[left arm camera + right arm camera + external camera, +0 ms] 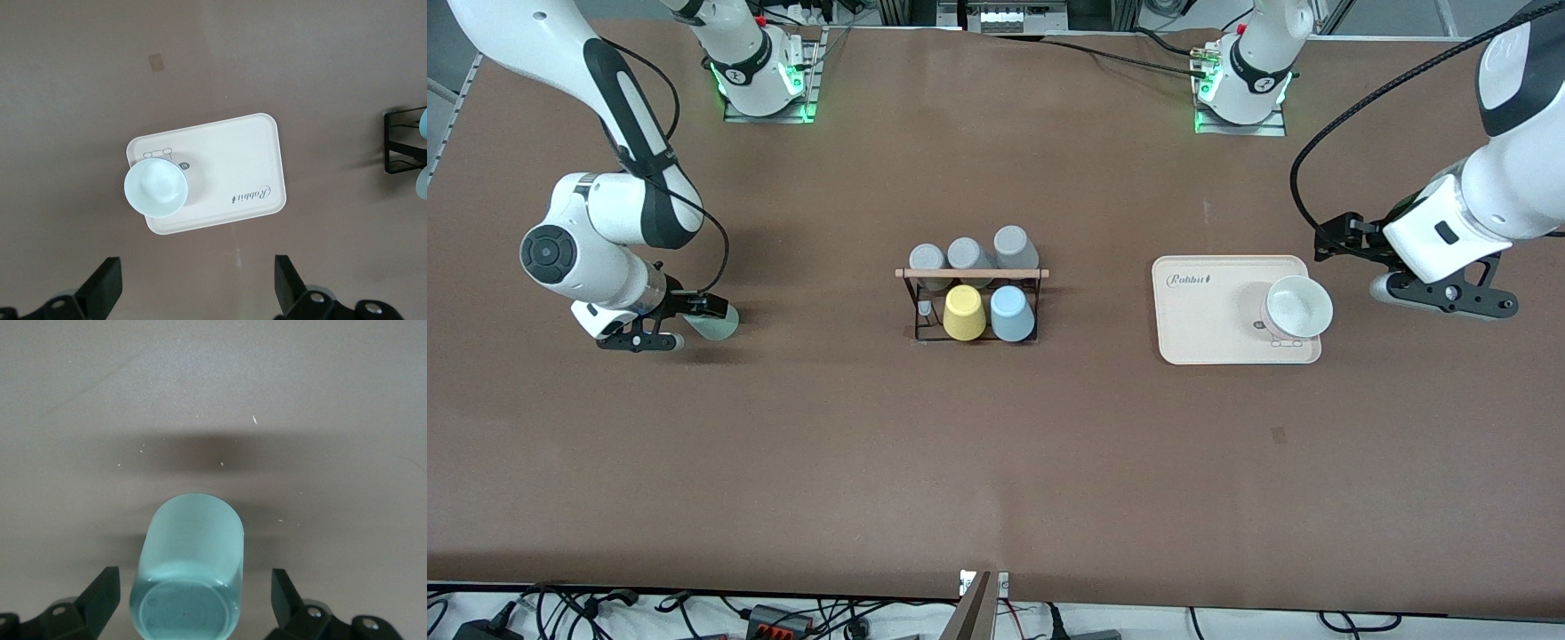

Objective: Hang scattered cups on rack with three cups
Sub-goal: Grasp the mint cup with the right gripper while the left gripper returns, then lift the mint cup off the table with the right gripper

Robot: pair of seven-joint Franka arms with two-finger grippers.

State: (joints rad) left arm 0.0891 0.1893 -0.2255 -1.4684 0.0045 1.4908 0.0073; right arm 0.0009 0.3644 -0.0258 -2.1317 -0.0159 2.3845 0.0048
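Note:
The pale mint green cup [719, 324] stands upside down on the table toward the right arm's end. In the right wrist view the cup [193, 553] shows its base. My right gripper [698, 308] is open around it, with a finger [101, 593] on each side and a gap to the cup. The black wire rack [914, 307] with its wooden rod [971, 273] stands mid-table. The light blue cup [1012, 313] sits upside down on one of its nearer pegs. My left gripper [1336, 236] is open and empty over bare table beside the tray, as its wrist view [197, 272] shows.
On the rack, a yellow cup [964, 313] sits beside the blue one, and three grey cups [967, 256] fill the row farther from the camera. A beige tray [1200, 320] toward the left arm's end holds an upright white cup [1298, 307]. The rack's edge [400, 143] shows in the left wrist view.

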